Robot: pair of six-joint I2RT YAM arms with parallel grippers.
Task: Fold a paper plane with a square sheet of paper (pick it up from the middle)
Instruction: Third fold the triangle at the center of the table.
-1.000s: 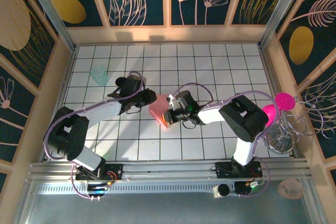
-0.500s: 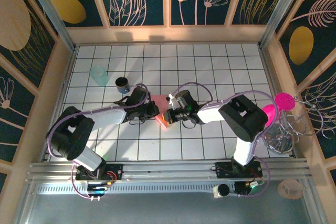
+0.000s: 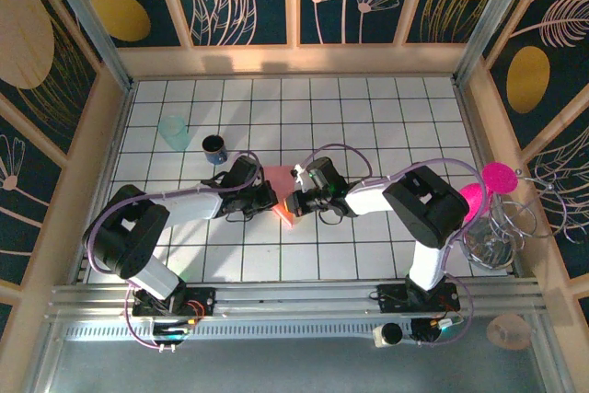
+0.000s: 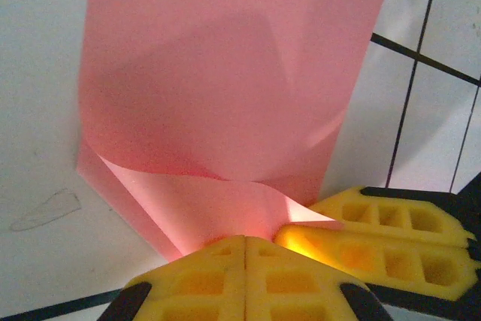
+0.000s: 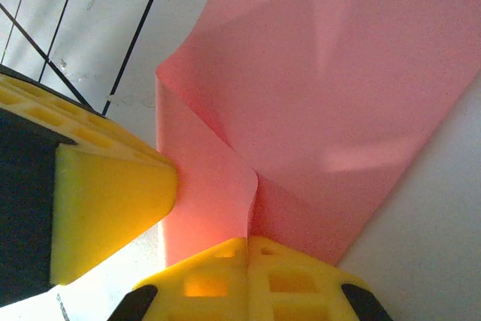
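paper: square sheet of paper (image 3: pixel 280 187) at frame centre on tiled table (image 3: pixel 386 117), between both pincers | left gripper (image 4: pixel 245 241): bottom centre, pinched together on the sheet's edge | right gripper (image 5: pixel 248 240): bottom centre, clamped on the same sheet, paper fanning upward

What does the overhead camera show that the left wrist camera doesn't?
Overhead adds both arms, the teal cup, the dark cup and the magenta disc. The left wrist adds close detail: the left gripper shut on a lifted, curled edge of the square sheet of paper. Both show the sheet on the tiled table with the right gripper at it.
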